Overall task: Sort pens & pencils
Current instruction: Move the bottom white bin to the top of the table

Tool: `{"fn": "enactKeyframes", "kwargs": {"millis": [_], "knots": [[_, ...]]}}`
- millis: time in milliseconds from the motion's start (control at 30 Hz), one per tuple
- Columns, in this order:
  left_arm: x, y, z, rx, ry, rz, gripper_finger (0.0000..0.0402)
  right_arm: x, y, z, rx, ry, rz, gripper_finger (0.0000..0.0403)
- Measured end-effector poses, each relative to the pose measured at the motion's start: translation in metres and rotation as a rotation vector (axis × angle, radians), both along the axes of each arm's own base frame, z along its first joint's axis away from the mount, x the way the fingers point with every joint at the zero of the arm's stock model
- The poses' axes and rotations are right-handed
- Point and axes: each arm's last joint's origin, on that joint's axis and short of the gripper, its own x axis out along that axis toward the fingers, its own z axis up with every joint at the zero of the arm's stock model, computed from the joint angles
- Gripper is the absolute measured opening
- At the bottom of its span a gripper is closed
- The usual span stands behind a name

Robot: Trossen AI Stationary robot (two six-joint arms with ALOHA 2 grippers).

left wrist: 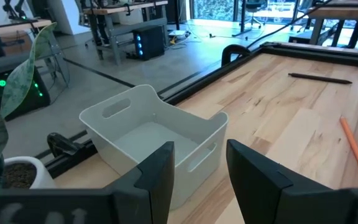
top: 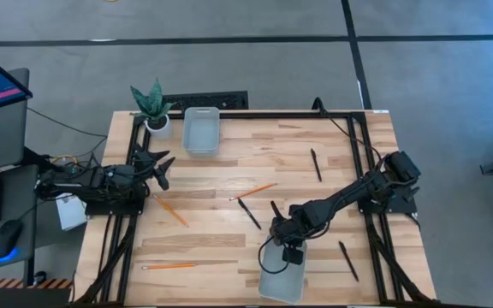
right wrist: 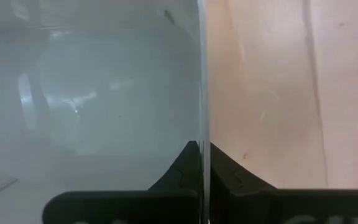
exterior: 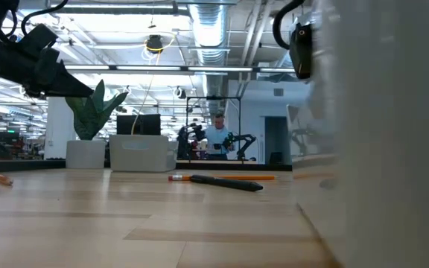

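Right pincer (top: 290, 254): you see it low over the rim of the near bin (top: 268, 287) at the counter (top: 229, 167) front edge; its wrist view shows the two fingers (right wrist: 180, 176) pressed onto the bin's thin wall, one on each side.
Left pincer (top: 163, 164): waiting at the counter's left edge, fingers (left wrist: 156, 172) parted, gripping nothing, facing the far bin (top: 201, 130).
Pens: one (top: 248, 213) just beside the right pincer, one (top: 347, 260) near it on the other side, one (top: 316, 164) well beyond it.
Pencils: one (top: 253, 192) beyond the right pincer, one (top: 170, 210) near the left pincer, one (top: 169, 266) well apart at the front.
Plant (top: 153, 104): beside the far bin.
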Motion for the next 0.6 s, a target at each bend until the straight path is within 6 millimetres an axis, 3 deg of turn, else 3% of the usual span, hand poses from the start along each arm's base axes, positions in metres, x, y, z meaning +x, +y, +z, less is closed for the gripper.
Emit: {"fn": "enactKeyframes", "kwargs": {"millis": [600], "knots": [[0.0, 0.0, 0.0, -0.002, -0.002, 0.0, 0.0137, 0.0032, -0.0085, -0.0001, -0.009, -0.002, 0.015, 0.0024]]}}
